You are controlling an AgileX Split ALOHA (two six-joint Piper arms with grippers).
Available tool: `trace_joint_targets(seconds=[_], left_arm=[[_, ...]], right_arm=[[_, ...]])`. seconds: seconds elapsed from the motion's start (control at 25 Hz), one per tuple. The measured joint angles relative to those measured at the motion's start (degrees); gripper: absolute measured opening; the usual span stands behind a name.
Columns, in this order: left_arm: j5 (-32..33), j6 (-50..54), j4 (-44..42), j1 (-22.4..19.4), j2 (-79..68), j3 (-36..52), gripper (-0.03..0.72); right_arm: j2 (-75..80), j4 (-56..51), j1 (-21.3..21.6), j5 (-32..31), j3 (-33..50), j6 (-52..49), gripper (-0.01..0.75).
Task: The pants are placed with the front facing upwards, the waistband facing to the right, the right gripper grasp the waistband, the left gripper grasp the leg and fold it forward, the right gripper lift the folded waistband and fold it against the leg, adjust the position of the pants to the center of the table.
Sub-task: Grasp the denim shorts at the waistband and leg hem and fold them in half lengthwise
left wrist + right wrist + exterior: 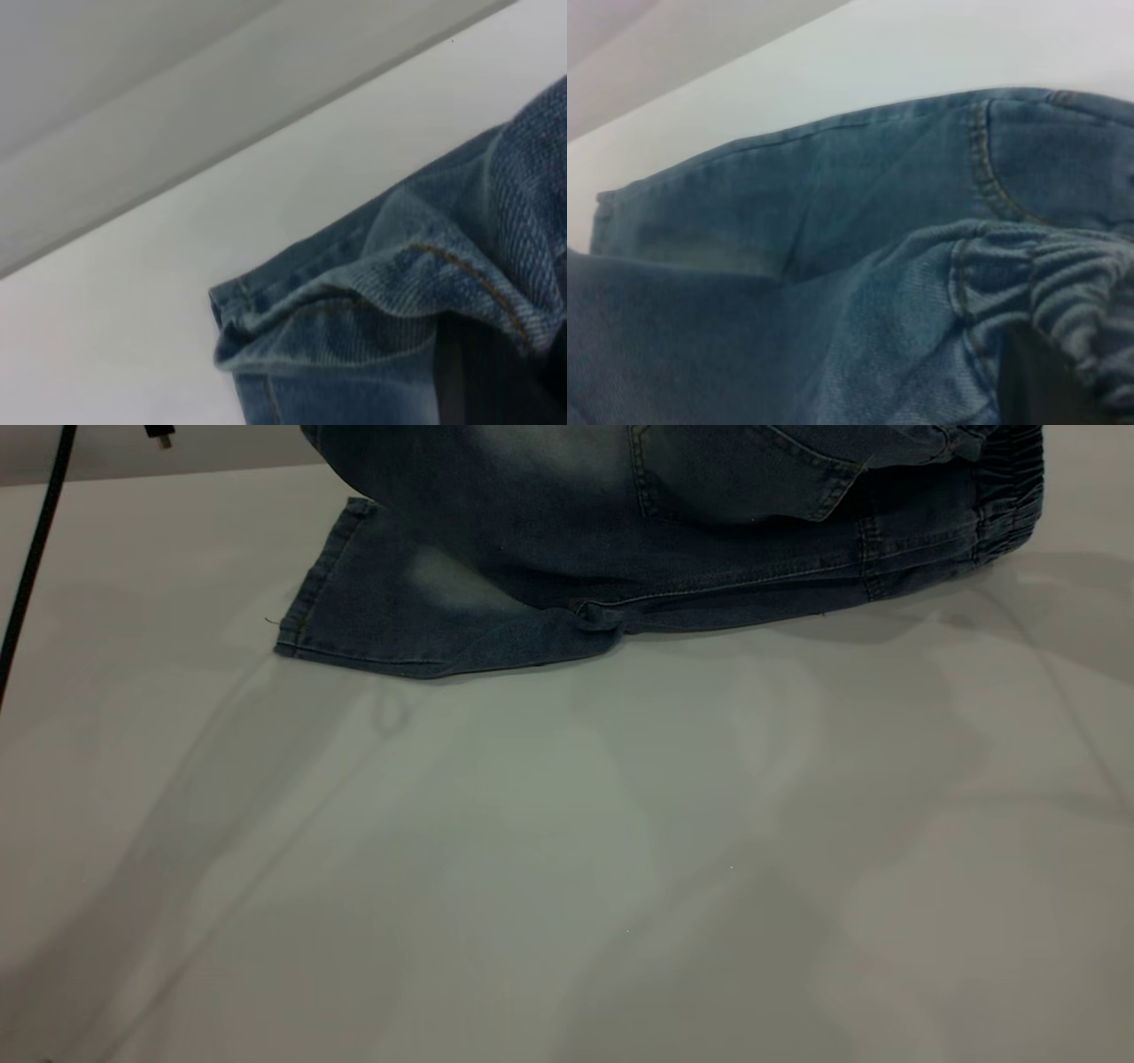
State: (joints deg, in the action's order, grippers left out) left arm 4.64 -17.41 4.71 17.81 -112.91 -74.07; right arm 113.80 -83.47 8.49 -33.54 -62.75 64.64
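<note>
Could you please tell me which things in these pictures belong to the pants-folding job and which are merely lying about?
Belonging to the job:
- blue denim pants, partly lifted at the far side
- gathered elastic waistband, at the right
- plain white table

Just there:
- black cable hanging at the far left edge

Neither gripper shows clearly in any view.

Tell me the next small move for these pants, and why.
Probably carry the raised half forward and lay it over the lower leg. The pants are partly lifted, one leg flat on the table, the waistband at right. Both claws show only dimly, so the grip is unconfirmed.
</note>
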Motion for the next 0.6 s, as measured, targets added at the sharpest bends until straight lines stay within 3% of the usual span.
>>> trace_joint_targets(seconds=[0.36, 0.6], left_arm=[[2.7, 0.5, 0.0, -3.9, -0.7, -1.2, 0.079], [2.7, 1.8, 0.0, -4.0, -0.7, -1.2, 0.079]], right_arm=[[0.0, -0.2, 0.0, 0.0, 0.0, 0.1, 0.034], [0.0, -0.2, 0.0, -0.1, 0.0, 0.1, 0.034]])
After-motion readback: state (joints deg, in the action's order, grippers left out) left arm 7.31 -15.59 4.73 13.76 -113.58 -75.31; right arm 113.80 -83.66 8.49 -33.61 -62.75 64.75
